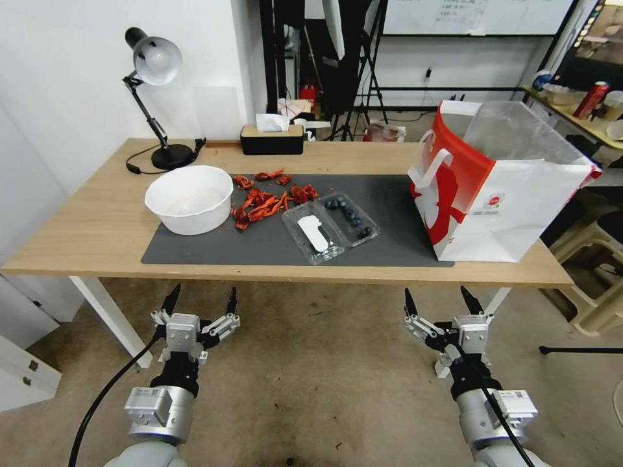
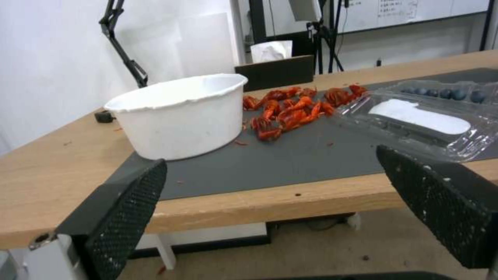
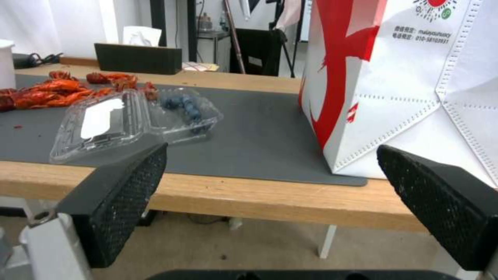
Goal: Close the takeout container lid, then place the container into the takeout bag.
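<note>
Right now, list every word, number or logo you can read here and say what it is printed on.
"010-58103931": small dark print under the round logo on the takeout bag, right wrist view.
A line of Chinese characters and Latin letters just above that number: too small to read.
Round red logo on the takeout bag: no legible words.
White label on the lid: blank as far as shows.
Whiteboard writing: too blurred to read.

A long wooden table (image 1: 84, 240) with white legs stands against a white wall (image 1: 58, 71), carrying a dark grey mat (image 1: 272, 243). A black desk lamp (image 1: 156, 61) sits at its far left corner. The floor (image 1: 324, 363) is beige. Behind, tripods (image 1: 363, 71) stand before a whiteboard (image 1: 474, 16).
</note>
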### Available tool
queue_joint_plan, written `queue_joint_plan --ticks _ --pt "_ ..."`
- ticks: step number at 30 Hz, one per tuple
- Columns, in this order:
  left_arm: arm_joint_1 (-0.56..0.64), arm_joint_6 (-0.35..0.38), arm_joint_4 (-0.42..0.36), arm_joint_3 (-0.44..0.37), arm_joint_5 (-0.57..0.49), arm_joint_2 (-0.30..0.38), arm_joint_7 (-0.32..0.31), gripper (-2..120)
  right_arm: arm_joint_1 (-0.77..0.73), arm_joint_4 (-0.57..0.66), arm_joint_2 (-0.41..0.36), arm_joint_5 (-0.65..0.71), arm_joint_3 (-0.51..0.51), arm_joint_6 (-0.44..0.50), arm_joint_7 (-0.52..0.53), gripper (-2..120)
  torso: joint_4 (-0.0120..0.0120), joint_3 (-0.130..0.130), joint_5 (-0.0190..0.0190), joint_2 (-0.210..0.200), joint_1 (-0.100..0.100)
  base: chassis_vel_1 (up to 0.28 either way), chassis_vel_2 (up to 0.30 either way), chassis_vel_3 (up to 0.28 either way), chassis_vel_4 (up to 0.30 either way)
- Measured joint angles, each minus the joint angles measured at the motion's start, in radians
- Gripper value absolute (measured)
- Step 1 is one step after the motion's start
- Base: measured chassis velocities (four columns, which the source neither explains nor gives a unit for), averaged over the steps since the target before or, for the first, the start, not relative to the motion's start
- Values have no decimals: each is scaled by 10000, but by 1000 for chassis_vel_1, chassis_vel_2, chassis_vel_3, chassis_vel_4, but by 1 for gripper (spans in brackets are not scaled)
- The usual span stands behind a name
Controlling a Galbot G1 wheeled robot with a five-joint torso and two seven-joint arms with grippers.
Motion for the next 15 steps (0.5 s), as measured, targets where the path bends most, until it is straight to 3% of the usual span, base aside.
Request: queue_joint_plan --ticks 15 --pt "0 0 0 0 0 0 0 100 0 0 0 0 0 0 0 100 0 0 0 0 0 0 0 0 0"
